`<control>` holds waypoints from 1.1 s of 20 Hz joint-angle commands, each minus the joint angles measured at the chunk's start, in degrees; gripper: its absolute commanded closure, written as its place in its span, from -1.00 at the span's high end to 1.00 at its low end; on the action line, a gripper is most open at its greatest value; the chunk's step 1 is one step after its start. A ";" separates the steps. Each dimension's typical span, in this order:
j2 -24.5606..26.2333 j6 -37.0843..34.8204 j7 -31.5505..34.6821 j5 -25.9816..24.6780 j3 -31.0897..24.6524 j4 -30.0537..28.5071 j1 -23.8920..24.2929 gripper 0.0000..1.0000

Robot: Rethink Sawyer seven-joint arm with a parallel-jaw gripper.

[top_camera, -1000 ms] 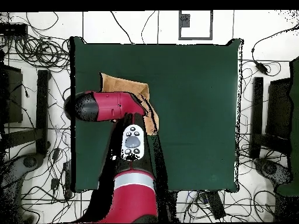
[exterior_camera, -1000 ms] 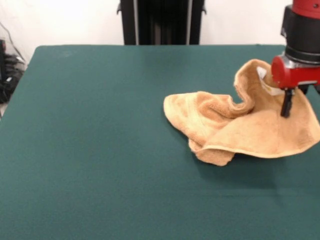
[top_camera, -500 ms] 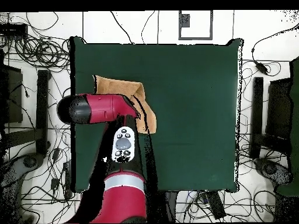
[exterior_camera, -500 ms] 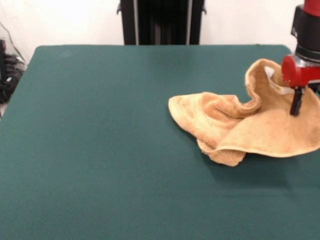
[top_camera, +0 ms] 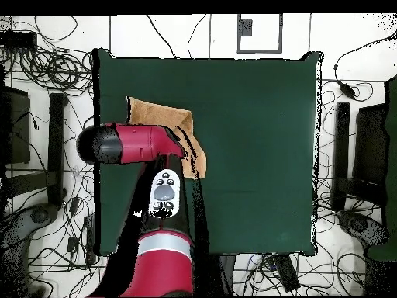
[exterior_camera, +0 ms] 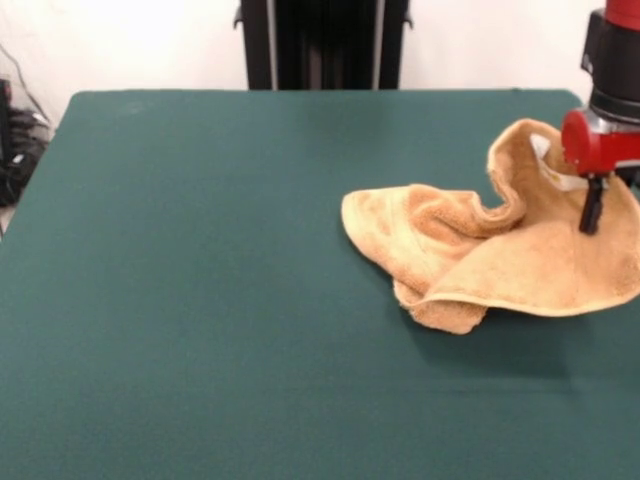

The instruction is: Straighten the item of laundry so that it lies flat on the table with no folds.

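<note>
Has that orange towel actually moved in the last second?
Yes. In the front view the towel has slid toward the table's right edge, dragged along with the gripper.

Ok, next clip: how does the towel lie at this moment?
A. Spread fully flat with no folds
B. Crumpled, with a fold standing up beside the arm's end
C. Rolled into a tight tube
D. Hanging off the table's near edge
B: the towel sits bunched on the table with overlapping layers, and one ridge rises in a loop beside the gripper.
</note>
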State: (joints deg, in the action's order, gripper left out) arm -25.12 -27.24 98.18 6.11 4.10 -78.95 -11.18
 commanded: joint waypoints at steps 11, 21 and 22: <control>4.27 6.11 15.94 3.79 0.17 -1.53 -2.90 -1.00; 4.25 6.36 14.16 4.38 -0.18 -1.45 -2.59 1.00; 4.19 6.25 14.00 4.36 -0.20 -1.45 -2.57 1.00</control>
State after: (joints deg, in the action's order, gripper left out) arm -21.77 -22.97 98.18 7.96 5.53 -78.94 -12.40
